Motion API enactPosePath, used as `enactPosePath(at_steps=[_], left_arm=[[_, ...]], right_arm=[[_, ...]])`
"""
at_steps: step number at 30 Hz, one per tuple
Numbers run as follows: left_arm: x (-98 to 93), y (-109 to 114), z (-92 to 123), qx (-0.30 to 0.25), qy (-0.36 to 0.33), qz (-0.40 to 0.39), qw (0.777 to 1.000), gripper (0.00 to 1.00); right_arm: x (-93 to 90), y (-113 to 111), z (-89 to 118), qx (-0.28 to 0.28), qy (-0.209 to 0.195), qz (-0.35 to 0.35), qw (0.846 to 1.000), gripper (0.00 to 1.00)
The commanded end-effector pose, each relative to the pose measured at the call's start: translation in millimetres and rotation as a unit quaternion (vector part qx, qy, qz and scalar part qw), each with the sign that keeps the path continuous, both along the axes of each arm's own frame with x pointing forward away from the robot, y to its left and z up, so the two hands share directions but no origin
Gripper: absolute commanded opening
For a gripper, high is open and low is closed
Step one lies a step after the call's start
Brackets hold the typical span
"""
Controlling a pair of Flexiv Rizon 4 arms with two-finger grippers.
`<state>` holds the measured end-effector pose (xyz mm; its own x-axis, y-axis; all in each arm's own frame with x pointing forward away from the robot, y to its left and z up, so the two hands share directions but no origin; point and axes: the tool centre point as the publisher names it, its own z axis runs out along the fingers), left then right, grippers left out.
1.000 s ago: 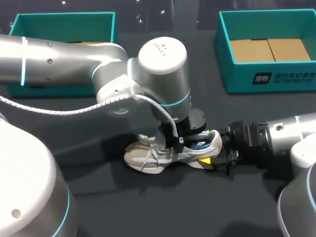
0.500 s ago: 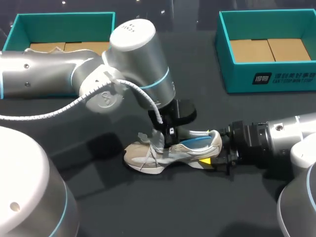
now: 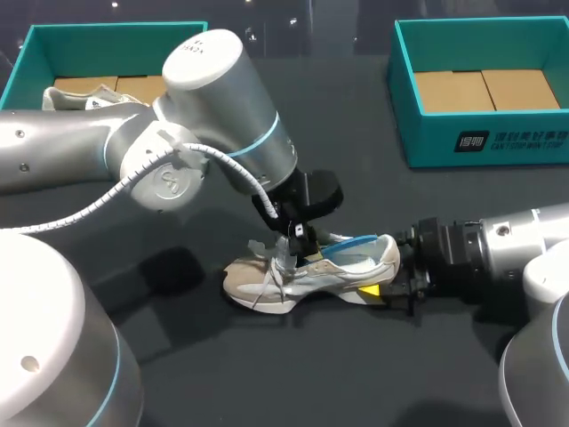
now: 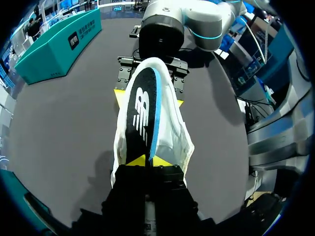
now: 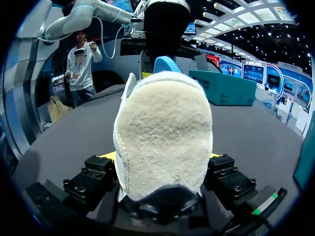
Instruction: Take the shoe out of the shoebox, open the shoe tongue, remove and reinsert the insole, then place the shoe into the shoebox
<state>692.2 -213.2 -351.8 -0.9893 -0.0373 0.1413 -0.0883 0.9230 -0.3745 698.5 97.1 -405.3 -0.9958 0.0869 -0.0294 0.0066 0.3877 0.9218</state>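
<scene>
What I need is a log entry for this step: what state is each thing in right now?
shoe: upright on its sole on the table.
insole: partly lifted out of the shoe.
left gripper: fingers shut on the insole.
right gripper: fingers shut on the shoe's heel.
left shoebox: open, another shoe inside.
right shoebox: open, cardboard floor showing.

Dark tabletop (image 3: 267,374). Teal box (image 3: 484,142) at its far right edge, two brown cardboard panels (image 3: 484,89) flat inside. Second pale shoe (image 3: 76,96) at its far left, partly hidden.
</scene>
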Motion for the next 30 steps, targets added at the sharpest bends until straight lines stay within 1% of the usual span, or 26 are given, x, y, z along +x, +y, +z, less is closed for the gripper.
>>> enactPosePath(at_steps=[1, 8, 13, 17, 22, 30], left_arm=[[0.3, 6, -3, -0.003, 0.004, 0.005, 1.0, 0.0], [4.6, 14, -1, -0.012, 0.018, 0.02, 1.0, 0.0], [4.0, 10, 6, -0.024, 0.018, 0.025, 0.999, 0.0], [2.0, 6, 15, -0.04, 0.021, 0.024, 0.999, 0.0], [-1.6, -4, 21, -0.047, 0.02, 0.022, 0.998, 0.0], [3.4, -26, 27, -0.055, 0.019, 0.04, 0.997, 0.0]], right_arm=[[-1.2, 0, 1, -0.001, 0.0, -0.001, 1.0, 0.0], [-1.2, 0, 1, -0.001, 0.0, -0.001, 1.0, 0.0], [-1.2, 0, 1, -0.001, 0.0, -0.001, 1.0, 0.0], [-1.2, 0, 1, -0.001, 0.0, -0.001, 1.0, 0.0], [-1.2, 0, 1, -0.001, 0.0, -0.001, 1.0, 0.0], [-1.2, 0, 1, -0.001, 0.0, -0.001, 1.0, 0.0]])
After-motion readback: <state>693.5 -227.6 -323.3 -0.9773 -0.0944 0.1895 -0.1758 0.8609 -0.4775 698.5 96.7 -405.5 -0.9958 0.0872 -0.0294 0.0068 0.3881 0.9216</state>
